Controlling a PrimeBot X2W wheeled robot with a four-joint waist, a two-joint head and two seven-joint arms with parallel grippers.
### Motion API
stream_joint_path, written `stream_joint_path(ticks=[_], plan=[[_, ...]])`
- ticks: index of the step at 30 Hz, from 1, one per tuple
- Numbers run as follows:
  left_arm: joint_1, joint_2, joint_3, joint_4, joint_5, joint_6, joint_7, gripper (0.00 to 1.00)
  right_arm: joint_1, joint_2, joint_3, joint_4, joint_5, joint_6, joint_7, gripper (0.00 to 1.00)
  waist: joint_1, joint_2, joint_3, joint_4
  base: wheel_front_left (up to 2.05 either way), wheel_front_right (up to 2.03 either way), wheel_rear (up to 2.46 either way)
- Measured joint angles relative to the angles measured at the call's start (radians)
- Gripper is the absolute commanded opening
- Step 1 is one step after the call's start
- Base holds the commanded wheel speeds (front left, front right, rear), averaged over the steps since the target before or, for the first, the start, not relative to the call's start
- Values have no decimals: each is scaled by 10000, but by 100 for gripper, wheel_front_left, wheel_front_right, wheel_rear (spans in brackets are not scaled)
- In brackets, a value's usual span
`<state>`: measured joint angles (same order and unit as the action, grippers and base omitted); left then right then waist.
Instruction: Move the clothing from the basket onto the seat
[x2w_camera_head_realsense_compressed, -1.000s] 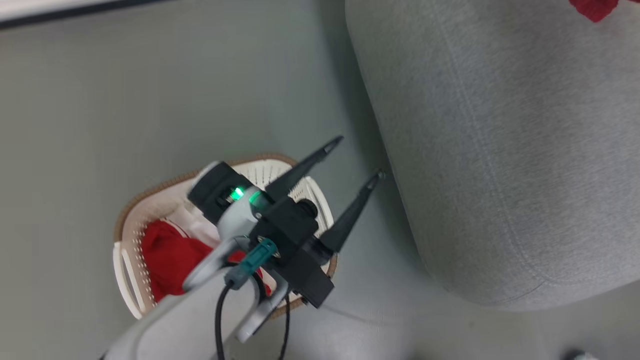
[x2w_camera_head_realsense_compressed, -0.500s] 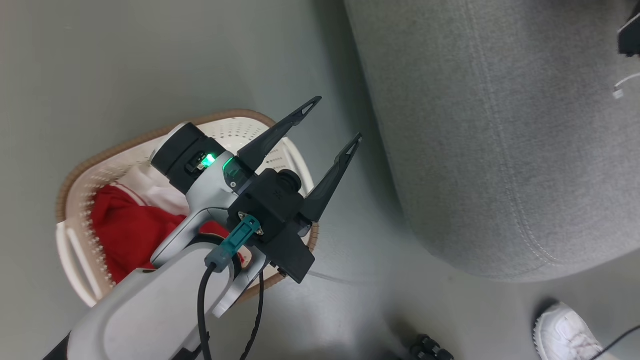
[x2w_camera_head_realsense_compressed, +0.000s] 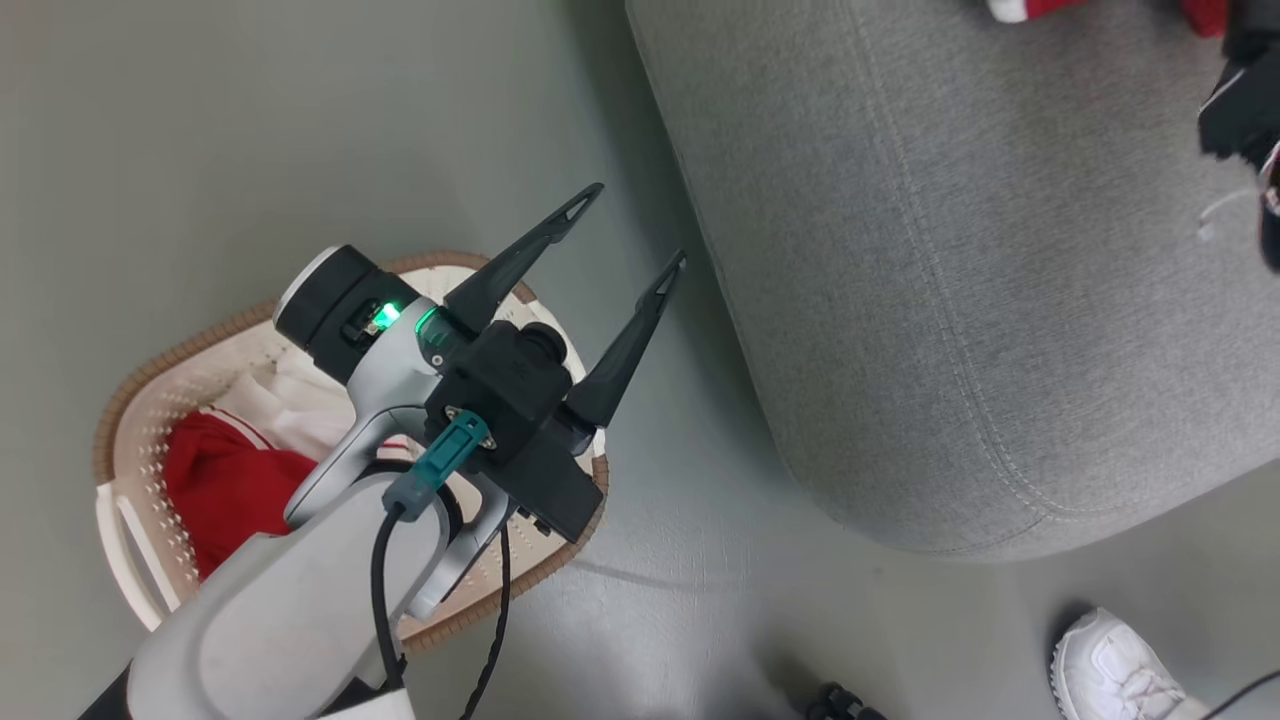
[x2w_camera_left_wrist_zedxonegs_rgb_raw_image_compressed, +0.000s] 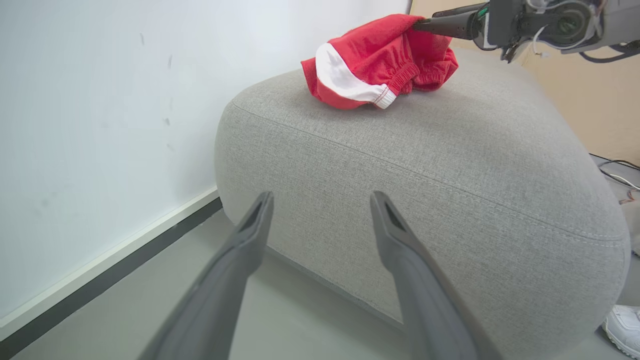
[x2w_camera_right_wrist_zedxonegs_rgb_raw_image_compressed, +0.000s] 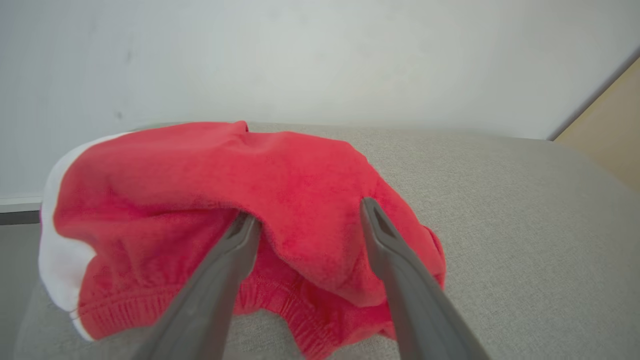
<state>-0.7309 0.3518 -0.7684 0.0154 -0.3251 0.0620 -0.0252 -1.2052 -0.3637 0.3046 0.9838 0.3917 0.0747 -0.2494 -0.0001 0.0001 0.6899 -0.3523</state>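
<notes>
Red-and-white clothing (x2w_camera_head_realsense_compressed: 225, 485) below my empty, spread left tool (x2w_camera_head_realsense_compressed: 635, 224) looks soft and light; I'd pinch a raised fold.

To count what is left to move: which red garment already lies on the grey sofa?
The red shorts with the white band lie on top of the sofa; the other red garment is crumpled inside the basket.
</notes>
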Motion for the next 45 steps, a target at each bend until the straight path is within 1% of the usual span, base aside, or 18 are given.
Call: stream_joint_path(ticks=[5,10,19,25,33,35,37,41,42,45], plan=[[203,-180,159,435,-332,84,-364,100,539,56,224,-73,-178,107,-2,100,-1,0,-506,75,0,0,0],[589,-370,393,901,-591,138,-780,100,1111,123,207,-466,-217,144,-4,100,-1,-2,-1111,246,0,0,0],[1208,-639,940,1873,-1141,301,-1563,100,2336,213,102,-1333,-222,148,-48,100,-2,-2,-2294,811,0,0,0],[1884,-690,1369,2481,-1507,399,-1891,100,3360,535,-75,-2082,-211,-44,-71,100,-2,-3,-3086,1370,0,0,0],[3004,-727,1983,3058,-1843,525,-2100,100,5137,989,-105,-2951,-173,-180,-71,100,-1,-3,-4219,2148,0,0,0],[3309,-729,2140,3168,-1847,525,-2148,100,5584,1110,-100,-3154,-157,-305,-71,100,-1,-2,-4518,2331,0,0,0],[3666,-731,2284,3246,-1879,535,-2174,100,6043,1264,-92,-3344,-151,-328,-71,100,-2,-3,-4819,2499,0,0,0],[4660,-688,2685,3208,-2102,594,-2234,100,7063,1630,33,-3904,-178,-581,-71,100,-2,-3,-5430,2801,0,0,0],[4892,-677,2784,3185,-2109,617,-2234,100,7292,1674,59,-4067,-211,-587,-71,100,-2,-3,-5569,2868,0,0,0],[5406,-642,3103,3030,-2107,617,-2240,100,7894,1728,100,-4535,-240,-765,-71,100,-1,-3,-5950,3060,0,0,0]])
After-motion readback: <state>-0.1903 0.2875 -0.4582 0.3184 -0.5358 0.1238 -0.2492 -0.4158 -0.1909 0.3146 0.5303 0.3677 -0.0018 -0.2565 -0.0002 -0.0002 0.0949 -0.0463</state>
